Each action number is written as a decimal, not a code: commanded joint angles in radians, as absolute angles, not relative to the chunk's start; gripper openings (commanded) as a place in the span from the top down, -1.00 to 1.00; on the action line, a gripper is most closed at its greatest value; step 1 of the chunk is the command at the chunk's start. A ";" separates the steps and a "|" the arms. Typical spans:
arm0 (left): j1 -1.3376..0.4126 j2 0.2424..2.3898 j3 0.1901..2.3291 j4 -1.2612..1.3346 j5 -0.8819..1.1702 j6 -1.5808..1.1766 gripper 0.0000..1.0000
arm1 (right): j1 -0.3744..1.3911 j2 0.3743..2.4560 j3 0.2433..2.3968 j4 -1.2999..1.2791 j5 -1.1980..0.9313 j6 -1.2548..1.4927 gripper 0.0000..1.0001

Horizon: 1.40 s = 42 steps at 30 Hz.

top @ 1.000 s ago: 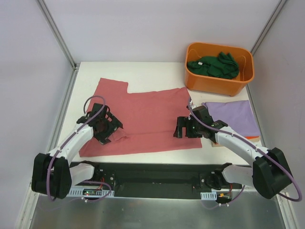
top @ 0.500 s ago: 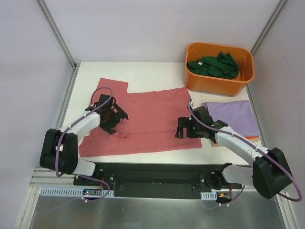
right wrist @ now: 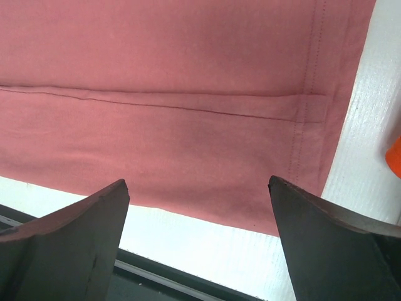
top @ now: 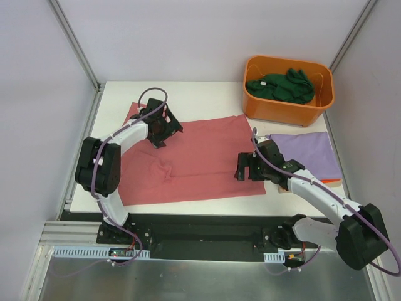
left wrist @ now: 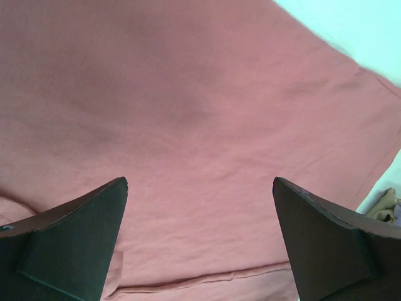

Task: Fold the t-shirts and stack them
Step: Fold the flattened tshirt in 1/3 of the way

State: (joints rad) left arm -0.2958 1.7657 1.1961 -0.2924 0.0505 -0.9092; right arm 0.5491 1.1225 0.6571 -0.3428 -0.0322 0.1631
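Now that I've swung left gripper (top: 163, 129) to red-pink t-shirt (top: 200, 160) far edge, it and right gripper (top: 245, 168) gape empty; fold grab likely next.

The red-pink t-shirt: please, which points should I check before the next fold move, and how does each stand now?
1. The left gripper is open and empty: ok.
2. The right gripper is open and empty: ok.
3. The red-pink t-shirt lies flat: not ok, there is a wrinkle near its left side.
4. The right gripper is above the shirt's near right corner: ok.
5. The lavender t-shirt is apart from the red-pink one: cannot tell, the arm hides the gap.
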 commanded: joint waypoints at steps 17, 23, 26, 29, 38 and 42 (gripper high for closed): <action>-0.382 1.179 0.781 -0.361 0.075 -0.814 -0.98 | 0.548 1.081 0.629 -0.316 -0.046 0.149 -0.92; -0.460 1.369 0.853 -0.357 0.098 -0.815 -0.98 | 0.548 1.071 0.611 -0.319 -0.026 0.152 -0.92; -0.462 1.481 0.899 -0.356 0.109 -0.808 -0.98 | 0.548 1.071 0.609 -0.339 -0.026 0.143 -0.92; -0.471 1.561 0.928 -0.353 0.113 -0.810 -0.98 | 0.546 1.075 0.598 -0.348 -0.015 0.137 -0.92; -0.492 1.494 0.884 -0.357 0.065 -0.822 -0.98 | 0.548 1.094 0.591 -0.325 -0.040 0.140 -0.92; -0.492 1.405 0.856 -0.379 0.012 -0.807 -0.98 | 0.546 1.107 0.592 -0.282 -0.080 0.158 -0.92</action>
